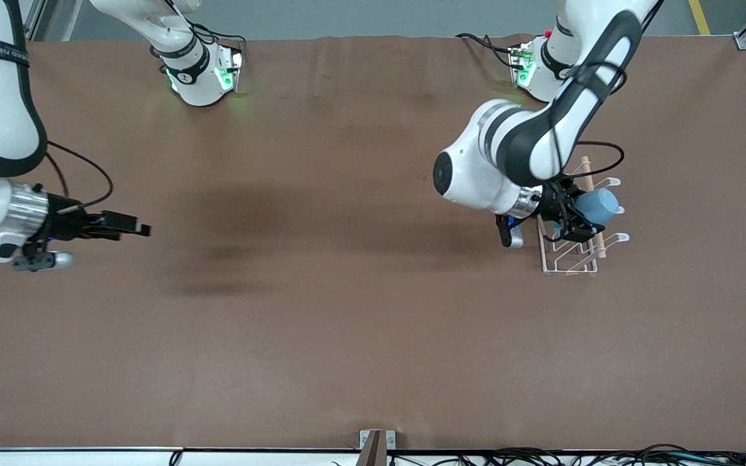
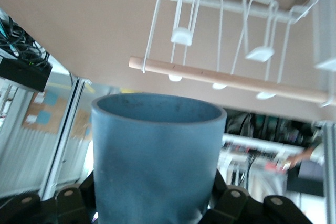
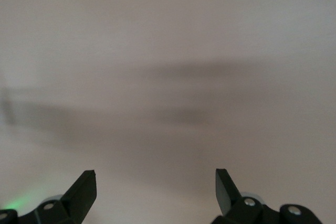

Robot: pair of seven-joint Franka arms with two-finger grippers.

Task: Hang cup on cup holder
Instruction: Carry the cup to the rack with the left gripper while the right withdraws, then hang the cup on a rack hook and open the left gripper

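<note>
One light, stiff cup (image 1: 596, 206), likely slick plastic, sits clenched at its base in the left gripper (image 1: 579, 217) over the cup holder (image 1: 577, 255); right gripper (image 1: 133, 226) moves with fingers released.

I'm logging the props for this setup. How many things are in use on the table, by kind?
Cups: 1, the light-blue cup held in the left gripper over the rack.
Cup holders: 1, the white wire cup holder.
Total: 2.

White arms, black joints, black fingers (image 3: 84, 190)
</note>
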